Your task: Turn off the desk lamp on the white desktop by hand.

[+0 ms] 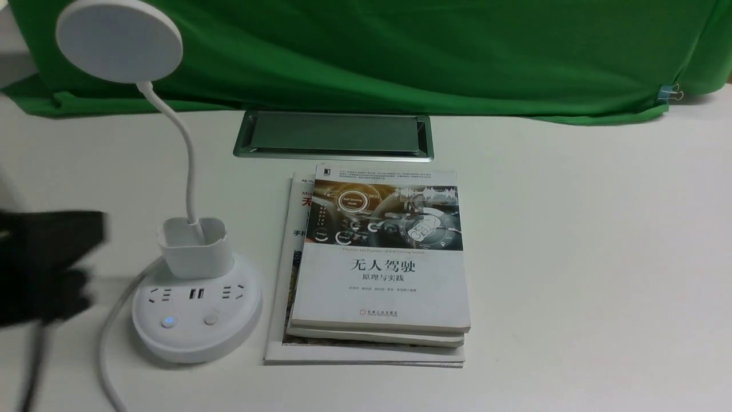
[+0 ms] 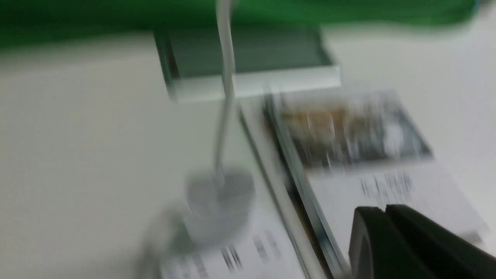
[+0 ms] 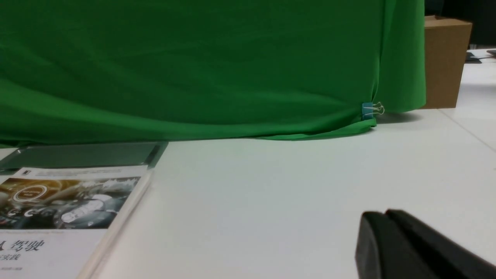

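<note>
Your left fingers (image 1: 68,246), too blurred to tell open or closed, are nearer: the desk lamp (image 1: 194,254) stands just right of them on the worktop (image 1: 572,257), buttons (image 1: 167,321) facing you.

desk lamp (image 1: 197,320): smooth white plastic, faint satin sheen on base; white desktop (image 1: 572,257): smooth, matt; cable hatch (image 1: 331,153): brushed silver metal frame, dull grey panel; green cloth (image 1: 429,51): soft matt fabric, creased; top book (image 1: 380,286): glossy paper cover; cardboard box (image 3: 443,62): brown, matt
</note>
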Action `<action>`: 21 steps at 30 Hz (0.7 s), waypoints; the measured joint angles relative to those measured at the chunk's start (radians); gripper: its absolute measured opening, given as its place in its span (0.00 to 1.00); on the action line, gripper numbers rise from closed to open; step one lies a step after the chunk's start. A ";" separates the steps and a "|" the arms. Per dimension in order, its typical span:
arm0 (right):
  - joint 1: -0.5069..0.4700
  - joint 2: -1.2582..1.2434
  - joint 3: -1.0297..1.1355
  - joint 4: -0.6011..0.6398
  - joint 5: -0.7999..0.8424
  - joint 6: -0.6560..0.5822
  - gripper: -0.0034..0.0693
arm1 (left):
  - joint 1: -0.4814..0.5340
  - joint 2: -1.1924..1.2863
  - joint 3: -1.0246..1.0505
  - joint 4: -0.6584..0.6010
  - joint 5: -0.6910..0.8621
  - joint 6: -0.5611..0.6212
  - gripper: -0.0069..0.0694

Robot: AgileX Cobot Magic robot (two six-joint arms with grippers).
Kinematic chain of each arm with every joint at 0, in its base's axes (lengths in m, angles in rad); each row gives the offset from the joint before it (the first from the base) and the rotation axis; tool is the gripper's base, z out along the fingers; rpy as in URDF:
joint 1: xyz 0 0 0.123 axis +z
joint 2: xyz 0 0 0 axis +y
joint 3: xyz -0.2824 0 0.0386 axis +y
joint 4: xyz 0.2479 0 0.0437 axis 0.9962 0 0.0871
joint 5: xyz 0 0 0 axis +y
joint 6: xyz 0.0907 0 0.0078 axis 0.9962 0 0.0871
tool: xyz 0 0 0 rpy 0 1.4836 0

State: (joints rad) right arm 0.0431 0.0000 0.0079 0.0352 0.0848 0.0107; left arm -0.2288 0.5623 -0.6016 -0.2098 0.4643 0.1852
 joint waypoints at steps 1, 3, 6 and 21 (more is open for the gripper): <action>0.000 0.000 0.000 0.000 0.000 0.000 0.10 | 0.000 -0.048 0.023 0.003 -0.030 0.015 0.10; 0.000 0.000 0.000 0.000 0.000 0.000 0.10 | 0.000 -0.151 0.096 0.010 -0.125 0.056 0.10; 0.000 0.000 0.000 0.000 0.000 0.000 0.10 | 0.000 -0.241 0.146 0.010 -0.173 0.066 0.10; 0.000 0.000 0.000 0.000 0.000 0.000 0.10 | 0.000 -0.370 0.304 0.011 -0.198 0.079 0.11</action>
State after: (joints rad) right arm 0.0431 0.0000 0.0079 0.0352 0.0848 0.0107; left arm -0.2288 0.1924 -0.2973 -0.1991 0.2665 0.2645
